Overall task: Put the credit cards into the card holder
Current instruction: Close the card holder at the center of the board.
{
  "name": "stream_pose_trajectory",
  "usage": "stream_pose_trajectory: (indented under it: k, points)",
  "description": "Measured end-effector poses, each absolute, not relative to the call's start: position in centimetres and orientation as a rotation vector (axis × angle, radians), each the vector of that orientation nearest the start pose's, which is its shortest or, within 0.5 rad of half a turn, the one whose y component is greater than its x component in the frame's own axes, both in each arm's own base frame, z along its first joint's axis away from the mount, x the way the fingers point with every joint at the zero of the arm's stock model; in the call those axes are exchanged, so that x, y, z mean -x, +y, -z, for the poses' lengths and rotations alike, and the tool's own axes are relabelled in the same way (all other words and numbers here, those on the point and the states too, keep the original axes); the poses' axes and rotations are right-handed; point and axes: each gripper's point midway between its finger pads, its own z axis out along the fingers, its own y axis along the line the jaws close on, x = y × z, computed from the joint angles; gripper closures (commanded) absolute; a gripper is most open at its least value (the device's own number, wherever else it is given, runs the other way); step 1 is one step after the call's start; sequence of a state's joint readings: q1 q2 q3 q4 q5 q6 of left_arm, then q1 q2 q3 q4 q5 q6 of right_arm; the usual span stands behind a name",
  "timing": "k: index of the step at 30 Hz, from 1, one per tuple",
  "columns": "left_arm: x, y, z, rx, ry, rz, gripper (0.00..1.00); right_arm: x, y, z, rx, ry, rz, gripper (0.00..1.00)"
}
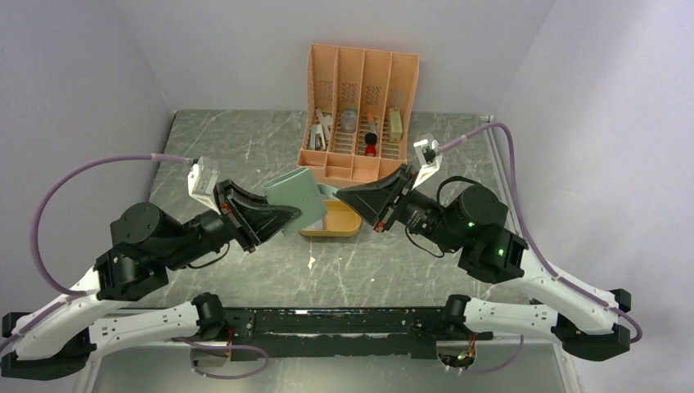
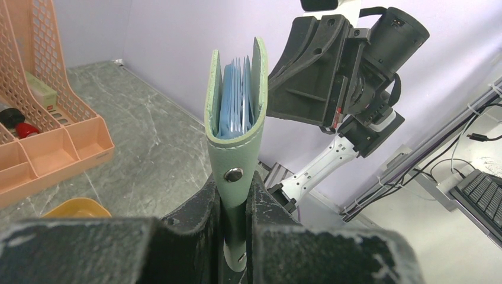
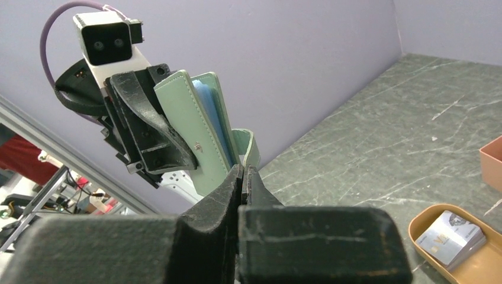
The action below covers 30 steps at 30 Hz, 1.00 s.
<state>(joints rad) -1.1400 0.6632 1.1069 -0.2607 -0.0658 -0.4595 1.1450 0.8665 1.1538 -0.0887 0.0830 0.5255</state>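
My left gripper (image 1: pixel 282 214) is shut on the lower end of the grey-green card holder (image 1: pixel 296 201) and holds it upright in the air over the table. In the left wrist view the holder (image 2: pixel 235 142) stands between the fingers (image 2: pixel 195 207), slightly open at the top, with pale blue pockets (image 2: pixel 235 100) showing. My right gripper (image 1: pixel 344 195) is shut, its tips (image 3: pixel 243 168) pinched on a pale green flap of the holder (image 3: pixel 248 145). The credit cards (image 3: pixel 450 238) lie stacked in the orange oval tray (image 3: pixel 423 225), below the holder.
The oval tray (image 1: pixel 334 227) sits mid-table in front of the tall orange slotted organizer (image 1: pixel 360 106), which holds small items. The organizer (image 2: pixel 35 112) and the tray (image 2: pixel 77 207) also show in the left wrist view. Purple walls enclose the table on three sides.
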Motion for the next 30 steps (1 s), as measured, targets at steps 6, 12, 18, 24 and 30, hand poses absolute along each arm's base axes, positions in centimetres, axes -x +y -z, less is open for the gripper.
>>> stream_pose_trajectory:
  k: [6, 12, 18, 24, 30]
  points:
    - [-10.15, -23.80, -44.54, -0.448, 1.441, 1.273, 0.95, -12.72, 29.54, -45.59, 0.396, 1.465, -1.312, 0.87]
    - [-10.13, -23.76, -44.57, -0.448, 1.440, 1.273, 0.95, -12.74, 29.67, -45.26, 0.407, 1.481, -1.302, 0.77]
    - [-10.09, -23.65, -44.65, -0.446, 1.436, 1.274, 0.95, -12.73, 29.66, -45.20, 0.408, 1.483, -1.301, 0.84]
    - [-10.08, -23.65, -44.65, -0.447, 1.436, 1.274, 0.95, -12.64, 29.70, -45.21, 0.413, 1.483, -1.305, 1.00]
    - [-10.11, -23.65, -44.49, -0.450, 1.442, 1.268, 0.95, -12.34, 29.78, -45.31, 0.429, 1.478, -1.317, 1.00]
